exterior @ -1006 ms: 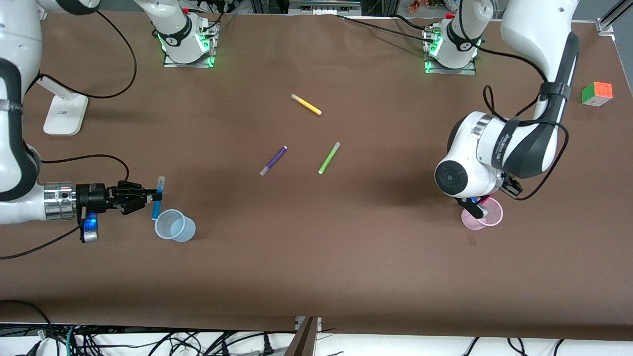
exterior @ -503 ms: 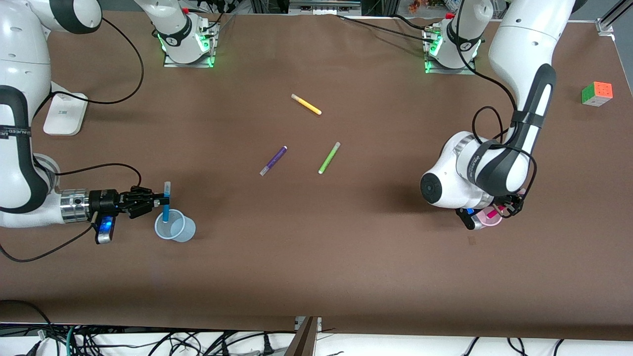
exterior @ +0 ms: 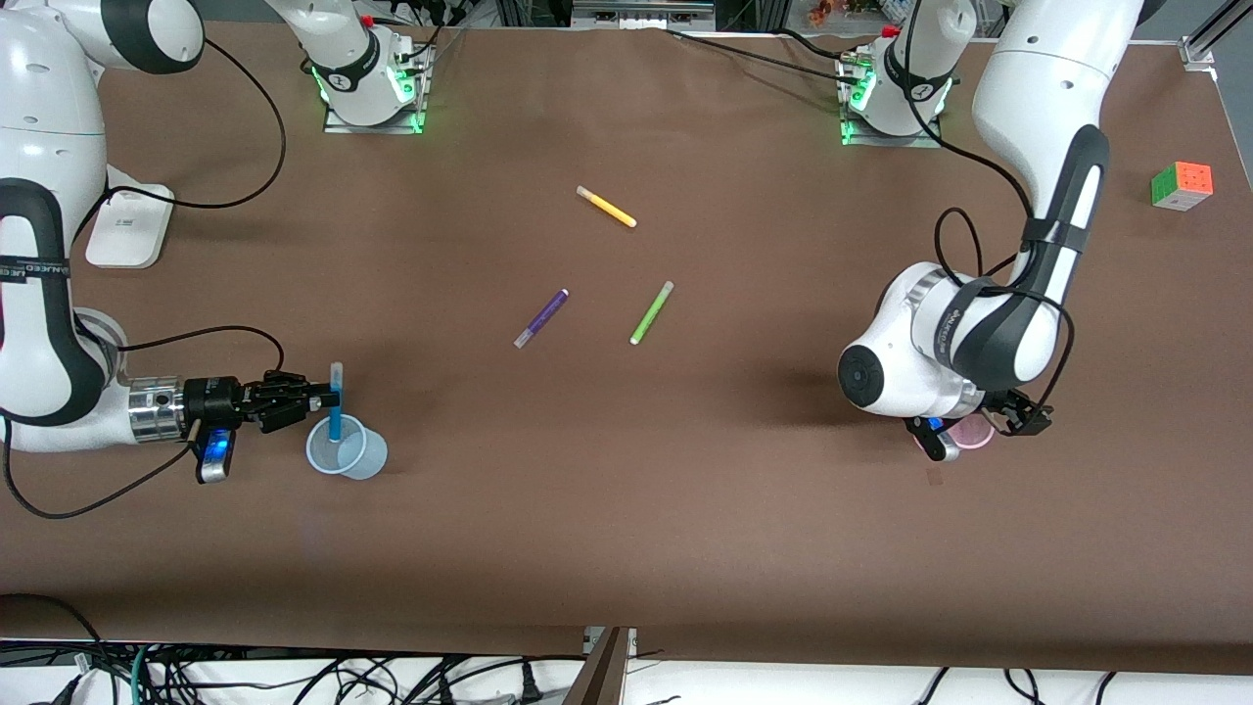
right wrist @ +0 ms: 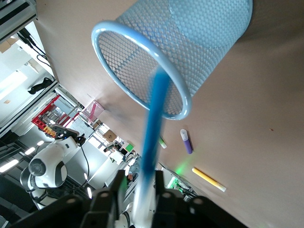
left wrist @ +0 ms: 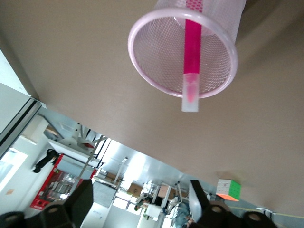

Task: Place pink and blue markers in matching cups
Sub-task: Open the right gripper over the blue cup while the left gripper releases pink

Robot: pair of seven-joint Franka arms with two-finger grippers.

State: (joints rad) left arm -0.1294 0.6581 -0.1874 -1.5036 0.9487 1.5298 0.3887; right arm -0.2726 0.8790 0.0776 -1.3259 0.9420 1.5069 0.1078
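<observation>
The pale blue cup [exterior: 345, 448] stands upright toward the right arm's end of the table. My right gripper [exterior: 318, 398] is opening to let go of the upright blue marker [exterior: 335, 399], lower end in the cup's mouth. The right wrist view shows the marker [right wrist: 154, 123] between my fingers, reaching to the cup [right wrist: 190, 47]. The pale pink cup [exterior: 975, 437] stands toward the left arm's end. My left gripper [exterior: 979, 428] hangs over it, open and empty. In the left wrist view the pink marker [left wrist: 192, 61] leans inside the pink cup [left wrist: 152, 80], cap over the rim.
A purple pen [exterior: 541, 318], a lime-green pen [exterior: 651, 312] and a yellow pen [exterior: 606, 207] lie mid-table. A Rubik's cube [exterior: 1182, 185] sits near the left arm's end. A white stand [exterior: 127, 227] is near the right arm's end.
My right gripper lowered the blue marker to the blue cup, lower end now in the mouth. My left gripper moved a little over the pink cup.
</observation>
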